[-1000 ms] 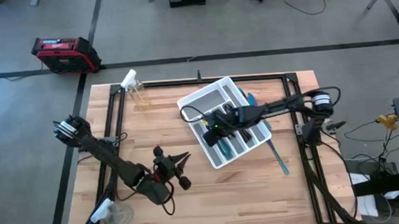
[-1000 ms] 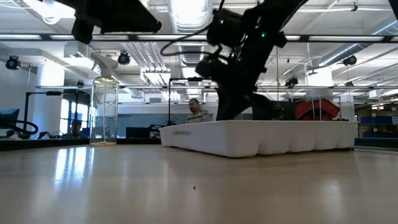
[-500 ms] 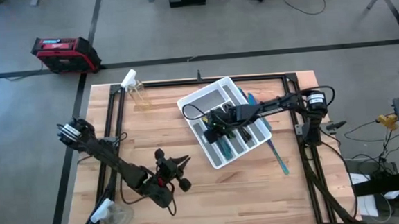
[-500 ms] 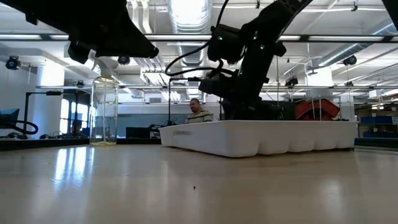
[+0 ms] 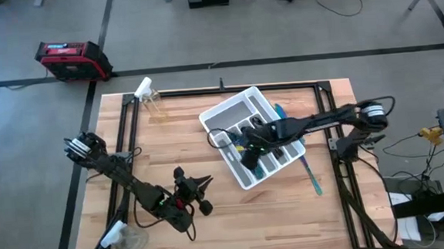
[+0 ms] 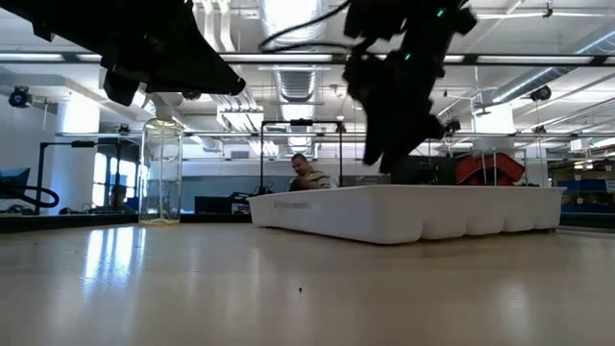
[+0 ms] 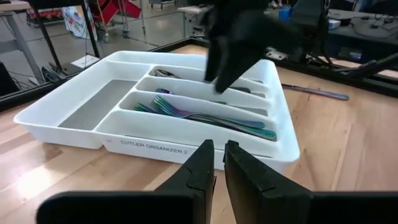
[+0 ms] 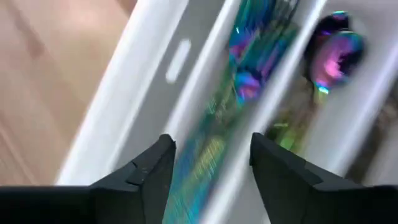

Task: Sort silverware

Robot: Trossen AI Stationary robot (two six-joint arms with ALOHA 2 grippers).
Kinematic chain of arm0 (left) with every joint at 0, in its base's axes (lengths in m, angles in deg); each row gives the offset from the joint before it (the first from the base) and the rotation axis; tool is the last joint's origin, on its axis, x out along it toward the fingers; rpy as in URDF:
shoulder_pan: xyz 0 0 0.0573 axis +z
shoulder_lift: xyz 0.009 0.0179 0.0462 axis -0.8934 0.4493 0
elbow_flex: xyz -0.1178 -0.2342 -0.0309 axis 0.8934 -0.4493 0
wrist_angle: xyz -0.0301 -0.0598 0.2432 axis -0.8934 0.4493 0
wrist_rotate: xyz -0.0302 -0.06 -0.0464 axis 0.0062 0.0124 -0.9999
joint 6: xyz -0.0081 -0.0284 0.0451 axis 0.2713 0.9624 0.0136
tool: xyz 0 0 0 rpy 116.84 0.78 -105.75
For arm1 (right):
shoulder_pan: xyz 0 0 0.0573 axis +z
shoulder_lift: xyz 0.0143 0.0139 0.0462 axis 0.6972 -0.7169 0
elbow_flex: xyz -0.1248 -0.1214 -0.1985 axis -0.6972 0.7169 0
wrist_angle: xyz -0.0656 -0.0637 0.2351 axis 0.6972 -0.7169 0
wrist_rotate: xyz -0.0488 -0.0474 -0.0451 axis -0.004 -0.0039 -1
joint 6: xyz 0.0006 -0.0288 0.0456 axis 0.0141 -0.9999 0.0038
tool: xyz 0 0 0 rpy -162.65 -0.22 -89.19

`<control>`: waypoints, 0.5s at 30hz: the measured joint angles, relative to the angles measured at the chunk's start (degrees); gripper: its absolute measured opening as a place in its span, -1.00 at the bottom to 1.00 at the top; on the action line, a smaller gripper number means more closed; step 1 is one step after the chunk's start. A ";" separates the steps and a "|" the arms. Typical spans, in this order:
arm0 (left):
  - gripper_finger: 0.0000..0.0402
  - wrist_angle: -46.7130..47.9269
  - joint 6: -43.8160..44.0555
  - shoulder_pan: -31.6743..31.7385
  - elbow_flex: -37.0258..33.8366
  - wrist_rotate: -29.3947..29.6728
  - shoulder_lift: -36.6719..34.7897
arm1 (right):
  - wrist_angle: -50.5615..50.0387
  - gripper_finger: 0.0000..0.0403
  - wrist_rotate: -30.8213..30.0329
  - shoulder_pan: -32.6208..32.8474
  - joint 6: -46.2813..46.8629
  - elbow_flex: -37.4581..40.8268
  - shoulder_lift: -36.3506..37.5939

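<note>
Silverware (image 8: 249, 81) lies in the tray (image 5: 225, 113) beyond the right gripper's (image 8: 211, 155) spread, empty fingers.

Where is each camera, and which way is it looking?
High view: above the table, looking straight down at both arms and the white tray.
Low view: at tabletop height, looking level across at the tray's side wall; arms hang in from above.
Left wrist view: on the left arm, facing the tray past the left hand.
Right wrist view: on the right arm, over the tray; the open right hand frames the forks.
All four share the tray.
</note>
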 joint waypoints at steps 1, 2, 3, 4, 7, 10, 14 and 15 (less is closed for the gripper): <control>-0.88 -0.46 0.32 0.00 0.00 0.09 0.28 | -2.93 -0.01 -1.46 1.43 -0.67 0.04 1.73; -0.88 -1.01 0.38 0.00 0.00 0.17 0.63 | -6.06 0.00 -3.10 3.14 -1.21 0.06 3.29; -0.88 -1.53 0.39 0.00 0.00 0.18 1.19 | -9.14 0.01 -4.93 5.10 -1.38 0.06 4.99; -0.88 -2.59 0.39 0.00 0.00 0.14 1.97 | -12.28 0.01 -6.90 7.26 -1.36 0.27 6.57; -0.88 -7.71 0.28 0.00 0.00 0.17 5.25 | -18.94 0.00 -12.23 15.06 2.95 2.91 9.92; -0.88 -14.63 -0.24 0.32 0.00 0.18 9.35 | -18.00 -0.04 -17.41 23.19 7.82 8.20 11.30; -0.88 -19.00 -0.27 0.72 1.03 0.07 13.14 | -17.96 -0.09 -21.85 30.03 12.93 14.95 10.61; -0.88 -18.93 -0.27 0.74 1.47 0.07 13.59 | -17.84 -0.11 -22.06 30.83 13.88 16.39 10.40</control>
